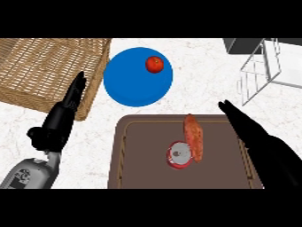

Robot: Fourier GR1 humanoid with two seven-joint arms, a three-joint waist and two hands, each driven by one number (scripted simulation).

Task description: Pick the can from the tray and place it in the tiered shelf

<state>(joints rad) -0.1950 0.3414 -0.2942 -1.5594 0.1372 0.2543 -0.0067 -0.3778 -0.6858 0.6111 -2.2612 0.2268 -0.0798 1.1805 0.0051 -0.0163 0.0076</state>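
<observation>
A red can point(179, 155) with a silver top stands on the brown tray point(140, 150) at the lower middle. An orange-red sweet potato point(194, 136) lies against its right side. My right hand point(257, 133) stretches over the tray's right edge with straight fingers, open, a short way right of the can and not touching it. My left hand point(65, 115) rests open at the left, fingers pointing up, beside the wicker basket. The wire tiered shelf point(261, 71) stands at the upper right.
A blue plate point(133, 84) with a red tomato point(154, 64) sits behind the tray. A wicker basket point(35, 71) fills the upper left. The counter is white marble.
</observation>
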